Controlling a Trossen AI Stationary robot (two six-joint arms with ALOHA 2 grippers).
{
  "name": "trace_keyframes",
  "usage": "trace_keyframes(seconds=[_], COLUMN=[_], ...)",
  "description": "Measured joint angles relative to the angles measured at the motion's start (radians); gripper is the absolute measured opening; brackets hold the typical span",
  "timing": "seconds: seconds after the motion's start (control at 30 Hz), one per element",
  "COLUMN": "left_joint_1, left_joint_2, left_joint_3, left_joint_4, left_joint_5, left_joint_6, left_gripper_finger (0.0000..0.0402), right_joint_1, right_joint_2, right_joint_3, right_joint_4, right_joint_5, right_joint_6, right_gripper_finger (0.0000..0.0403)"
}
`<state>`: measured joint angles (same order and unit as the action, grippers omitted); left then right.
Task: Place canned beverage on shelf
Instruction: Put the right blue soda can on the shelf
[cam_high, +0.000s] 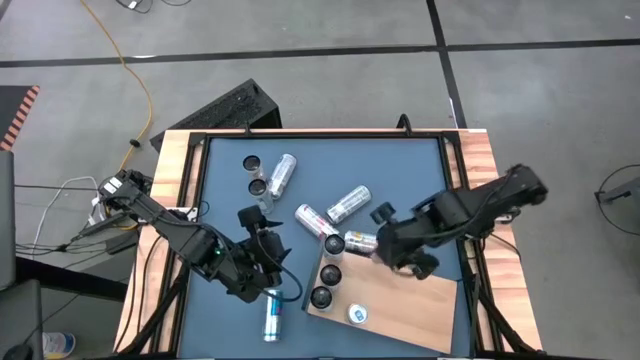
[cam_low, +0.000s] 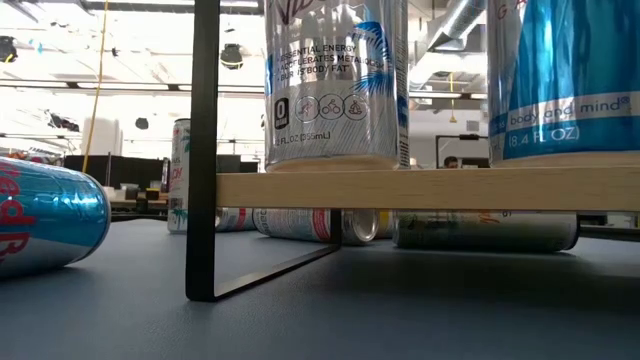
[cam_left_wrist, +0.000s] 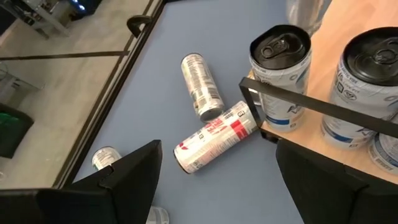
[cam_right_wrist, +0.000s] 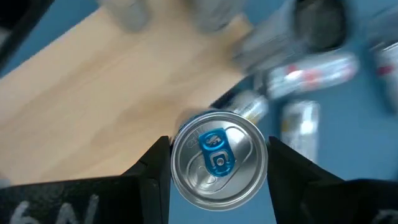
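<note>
The shelf is a light wooden board on a black frame at the table's near right. Upright cans stand on its left part: three dark-topped and one silver. My right gripper hangs over the shelf's far edge, shut on a silver can with a blue tab. My left gripper is open with nothing between its fingers, left of the shelf and above the tabletop. In the left wrist view its fingers frame two cans lying down beside the shelf's corner. The low view shows neither gripper. My right gripper pinches the can between its two fingers on opposite sides of its wall, just under the top rim. The fingers come from above, slanting steeply down. The can stands roughly upright with its top up. Its own body hides its bottom.
Several loose cans are on the blue-grey tabletop: three at the far left, three near the middle, and one at the near edge. The shelf's black frame leg stands at its corner. The board's right half is bare.
</note>
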<state>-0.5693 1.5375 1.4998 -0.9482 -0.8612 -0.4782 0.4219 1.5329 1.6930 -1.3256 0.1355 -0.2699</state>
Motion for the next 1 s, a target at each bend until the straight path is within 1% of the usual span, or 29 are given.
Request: trace_keyframes(seconds=[0.07,0.1,0.13,0.2,0.3,0.43,0.6,0.77,0.83,0.93,1.0], left_joint_1=[0.003,0.004,0.004,0.004,0.004,0.004,0.004,0.004,0.004,0.003,0.003], left_joint_2=[0.0,0.0,0.0,0.0,0.0,0.0,0.0,0.0,0.0,0.0,0.0], left_joint_3=[0.0,0.0,0.0,0.0,0.0,0.0,0.0,0.0,0.0,0.0,0.0], left_joint_4=[0.002,0.003,0.003,0.006,0.012,0.026,0.025,0.024,0.024,0.024,0.024], left_joint_5=[0.001,0.005,0.008,0.008,0.008,0.008,0.009,0.021,0.022,0.028,0.028], left_joint_6=[-0.001,-0.004,-0.007,-0.013,-0.013,-0.004,-0.004,-0.004,-0.004,-0.001,0.008], left_gripper_finger=[0.0303,0.0303,0.0303,0.0303,0.0303,0.0303,0.0303,0.0303,0.0303,0.0303,0.0303], right_joint_1=[0.018,0.029,0.042,0.064,0.089,0.114,0.128,0.127,0.128,0.128,0.128], right_joint_2=[-0.041,-0.053,-0.062,-0.075,-0.057,0.016,0.106,0.17,0.194,0.224,0.241], right_joint_3=[-0.041,-0.044,-0.044,-0.039,-0.025,-0.002,0.042,0.087,0.107,0.131,0.144], right_joint_4=[0.061,0.063,0.063,0.078,0.123,0.07,0.008,0.005,-0.002,-0.001,0.002], right_joint_5=[0.079,0.113,0.133,0.14,0.11,0.037,0.035,0.032,0.019,-0.028,-0.036], right_joint_6=[-0.016,-0.016,-0.016,-0.022,-0.03,-0.047,-0.065,-0.103,-0.106,-0.123,-0.142], right_gripper_finger=[0.0174,0.0174,0.0174,0.0174,0.0174,0.0174,0.0174,0.0174,0.0174,0.0174,0.0174])
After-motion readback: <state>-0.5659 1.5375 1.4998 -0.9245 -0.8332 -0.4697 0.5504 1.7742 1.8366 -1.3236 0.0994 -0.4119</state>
